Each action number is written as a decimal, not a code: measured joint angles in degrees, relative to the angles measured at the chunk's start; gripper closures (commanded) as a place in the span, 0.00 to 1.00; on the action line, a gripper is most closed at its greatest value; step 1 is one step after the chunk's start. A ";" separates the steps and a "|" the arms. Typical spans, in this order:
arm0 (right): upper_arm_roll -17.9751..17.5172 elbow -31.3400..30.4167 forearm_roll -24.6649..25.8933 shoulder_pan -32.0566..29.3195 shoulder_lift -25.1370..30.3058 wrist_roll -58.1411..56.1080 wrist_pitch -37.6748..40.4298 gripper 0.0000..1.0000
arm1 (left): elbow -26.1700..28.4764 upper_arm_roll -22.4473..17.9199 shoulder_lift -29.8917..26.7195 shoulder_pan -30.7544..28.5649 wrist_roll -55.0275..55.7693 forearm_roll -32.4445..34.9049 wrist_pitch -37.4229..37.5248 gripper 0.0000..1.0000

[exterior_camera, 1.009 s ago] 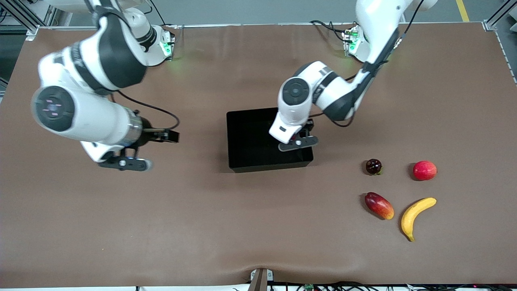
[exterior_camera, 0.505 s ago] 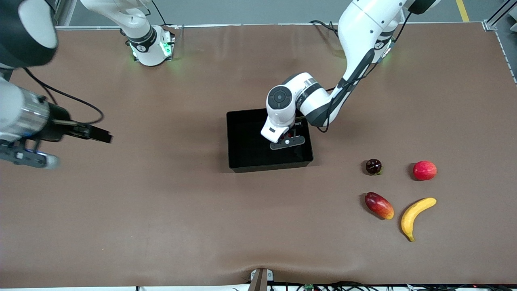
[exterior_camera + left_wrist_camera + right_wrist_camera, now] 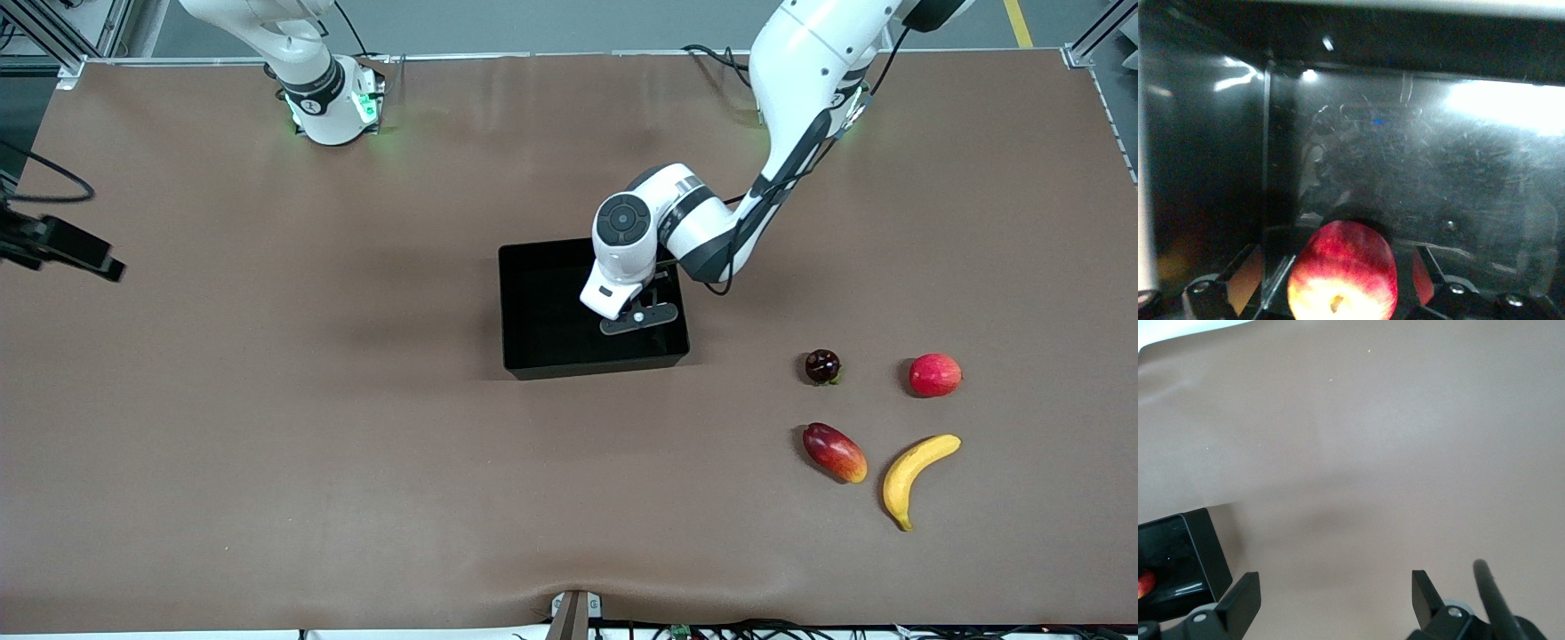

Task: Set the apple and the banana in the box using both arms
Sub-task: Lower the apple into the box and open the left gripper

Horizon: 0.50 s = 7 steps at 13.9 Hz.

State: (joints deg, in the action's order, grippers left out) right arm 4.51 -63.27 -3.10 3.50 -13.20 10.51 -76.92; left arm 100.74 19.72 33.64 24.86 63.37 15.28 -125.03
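The apple point(image 3: 1343, 270), red with a yellow stem end, sits low inside the black box point(image 3: 1405, 167) in the left wrist view. My left gripper point(image 3: 1341, 283) is open around it, with a narrow gap on each side. In the front view that gripper point(image 3: 637, 316) is down in the box point(image 3: 591, 366) near the wall toward the left arm's end, and its hand hides the apple. The banana point(image 3: 916, 476) lies on the table toward the left arm's end, nearer the front camera than the box. My right gripper point(image 3: 1335, 600) is open with nothing in it over bare table well away from the box point(image 3: 1178, 560).
Near the banana lie an oblong red-orange fruit point(image 3: 834, 452), a small dark fruit point(image 3: 822, 366) and a plain pinkish-red round fruit point(image 3: 934, 374). Only a black part of the right arm's hand point(image 3: 62, 249) shows at the edge of the front view.
The right arm has swung away toward its end of the table, almost out of the front view. The left gripper has shifted a little further inside the box.
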 measured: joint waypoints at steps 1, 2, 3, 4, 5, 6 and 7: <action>0.00 -0.86 0.56 0.00 1.33 0.00 -0.08 0.00 | -0.60 0.01 -1.84 -0.66 -0.49 0.00 2.07 0.00; 0.02 -2.03 0.99 -0.05 2.71 -0.01 -0.20 0.00 | -1.22 0.01 -3.97 -1.51 -1.59 0.00 4.09 0.00; 0.04 -3.19 1.19 -0.33 3.98 -0.58 -0.34 0.00 | -1.91 0.02 -6.19 -2.64 -3.32 -0.33 6.03 0.00; 0.04 -4.17 1.23 -0.99 4.93 -2.43 -0.47 0.00 | -2.72 0.01 -8.18 -4.06 -5.66 -1.23 7.72 0.00; 0.05 -4.97 1.23 -2.07 5.62 -5.47 -0.51 0.00 | -3.81 -0.03 -9.78 -5.81 -8.66 -2.21 9.61 0.00; 0.06 -5.57 1.23 -3.29 6.07 -8.61 -0.51 0.00 | -5.18 -0.09 -10.87 -7.77 -11.96 -2.83 11.67 0.00; 0.07 -6.13 1.22 -4.31 6.54 -10.94 -0.52 0.00 | -6.72 -0.15 -11.42 -9.82 -15.65 -3.15 13.69 0.00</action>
State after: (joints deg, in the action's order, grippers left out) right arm 4.57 -69.40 -1.88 -0.82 -6.66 -0.43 -77.44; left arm 94.02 19.57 22.22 15.04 47.72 12.13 -111.34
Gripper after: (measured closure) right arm 0.000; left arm 0.000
